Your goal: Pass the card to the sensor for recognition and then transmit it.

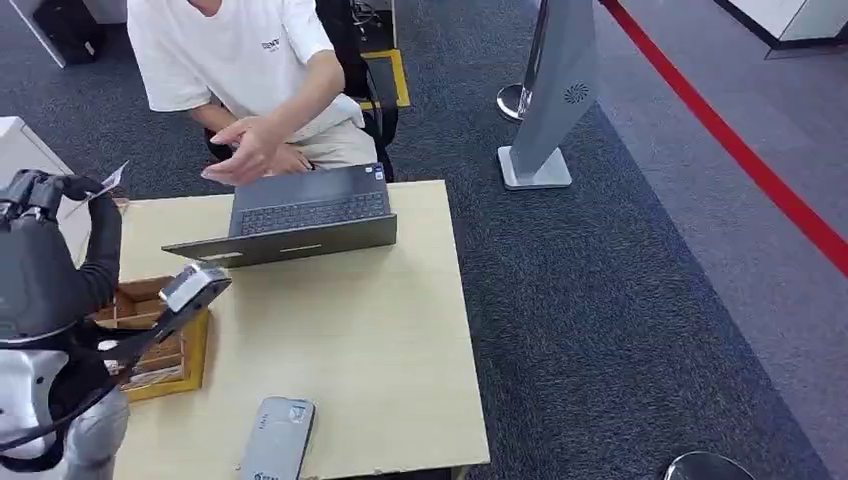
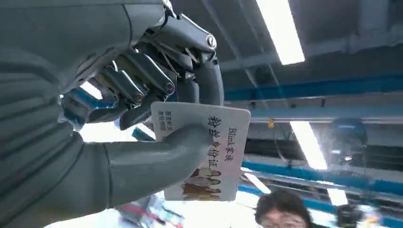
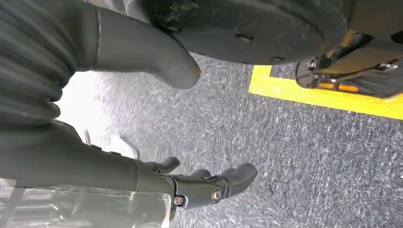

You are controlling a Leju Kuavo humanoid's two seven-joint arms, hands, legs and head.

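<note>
My left hand [image 1: 48,192] is raised at the table's far left corner and pinches a white card [image 1: 113,178] between thumb and fingers. In the left wrist view the card [image 2: 227,142] shows printed characters and a small picture, with the thumb [image 2: 157,159] pressed across its face. My left wrist camera, a small grey head on a black arm, stands nearer me and to the right of that hand, apart from the card. My right hand [image 3: 157,180] hangs low over grey carpet, fingers apart and holding nothing.
A person in a white shirt [image 1: 235,50] sits behind the wooden table [image 1: 380,350], one hand held over an open laptop [image 1: 300,215]. A wooden compartment box [image 1: 150,345] sits at the left edge, and a grey flat device [image 1: 277,440] lies near the front edge.
</note>
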